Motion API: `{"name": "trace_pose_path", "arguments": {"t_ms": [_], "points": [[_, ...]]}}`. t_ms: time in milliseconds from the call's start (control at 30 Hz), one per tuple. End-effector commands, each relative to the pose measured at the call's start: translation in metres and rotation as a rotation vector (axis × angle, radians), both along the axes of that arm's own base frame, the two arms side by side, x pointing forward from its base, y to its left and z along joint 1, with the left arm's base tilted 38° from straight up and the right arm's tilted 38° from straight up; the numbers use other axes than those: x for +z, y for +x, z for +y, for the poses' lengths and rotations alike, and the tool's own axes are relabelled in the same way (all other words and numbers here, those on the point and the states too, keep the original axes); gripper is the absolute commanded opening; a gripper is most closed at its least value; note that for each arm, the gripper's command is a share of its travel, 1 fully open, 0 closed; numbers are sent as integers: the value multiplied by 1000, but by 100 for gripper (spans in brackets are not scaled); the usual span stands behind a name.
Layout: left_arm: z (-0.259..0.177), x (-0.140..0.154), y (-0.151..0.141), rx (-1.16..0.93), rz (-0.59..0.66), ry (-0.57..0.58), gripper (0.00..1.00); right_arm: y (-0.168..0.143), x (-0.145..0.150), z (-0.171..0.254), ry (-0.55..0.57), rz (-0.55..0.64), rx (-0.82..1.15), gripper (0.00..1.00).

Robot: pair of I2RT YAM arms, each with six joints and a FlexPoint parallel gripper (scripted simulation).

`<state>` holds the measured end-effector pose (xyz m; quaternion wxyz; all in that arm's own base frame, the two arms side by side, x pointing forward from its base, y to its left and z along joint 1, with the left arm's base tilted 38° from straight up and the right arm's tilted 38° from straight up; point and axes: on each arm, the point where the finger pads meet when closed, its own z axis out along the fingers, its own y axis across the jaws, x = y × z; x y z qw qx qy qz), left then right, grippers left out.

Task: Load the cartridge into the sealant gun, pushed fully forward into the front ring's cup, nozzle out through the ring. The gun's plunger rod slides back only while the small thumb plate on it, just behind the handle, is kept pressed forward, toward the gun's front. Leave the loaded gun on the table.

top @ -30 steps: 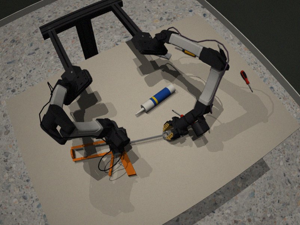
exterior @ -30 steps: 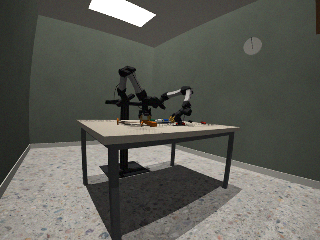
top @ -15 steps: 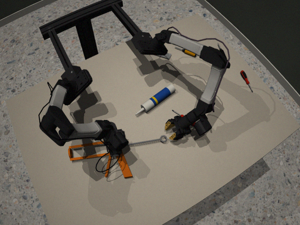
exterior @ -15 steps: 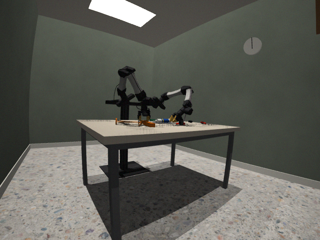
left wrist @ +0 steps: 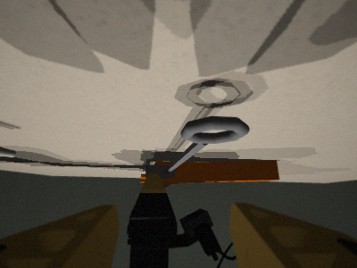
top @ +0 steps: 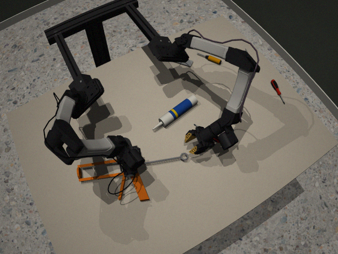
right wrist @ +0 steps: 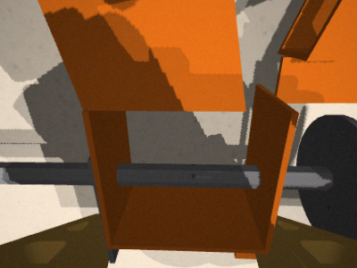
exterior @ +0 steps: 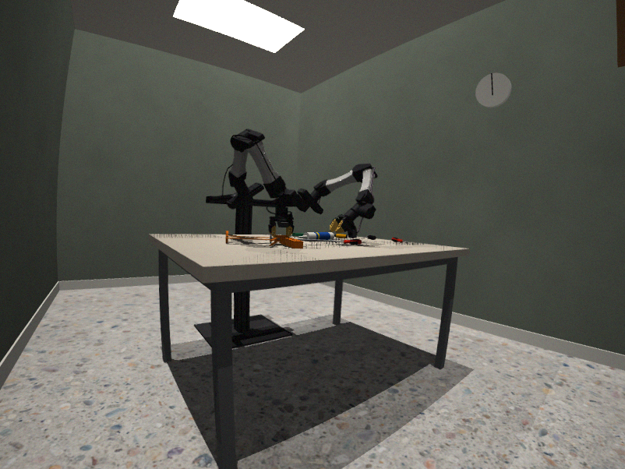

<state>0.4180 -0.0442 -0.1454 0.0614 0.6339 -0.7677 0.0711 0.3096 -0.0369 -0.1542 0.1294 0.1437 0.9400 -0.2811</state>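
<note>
The right gripper has its fingers clamped on the orange sealant gun at the bracket by the handle; the left gripper stands half wide with nothing between its fingers, just off the pull ring. The rod reaches far out behind, its black disc close to the bracket, so the cradle looks ready for loading. The cartridge lies on the table, well apart from the gun. It should be light, firm and rather smooth, apt to roll; I'd take it across the blue middle and spare the slim nozzle — that part may bend. The long rod and the right arm crowd the way to the front ring. A red-handled tool sits half hidden beneath the left arm — lift clear of it; the yellow screwdriver is farther off.

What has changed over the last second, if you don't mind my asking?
The left gripper let go of the rod's end ring and opened. The sealant gun shifted slightly toward the top view's lower left, with the right gripper gripping it. The cartridge stayed put.
</note>
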Motion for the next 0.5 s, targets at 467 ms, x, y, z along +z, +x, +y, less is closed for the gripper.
{"name": "trace_pose_path", "arguments": {"t_ms": [467], "points": [[-10,10,10,-13,-57,-3,52,14,7,6,-4,-59,10,3]]}}
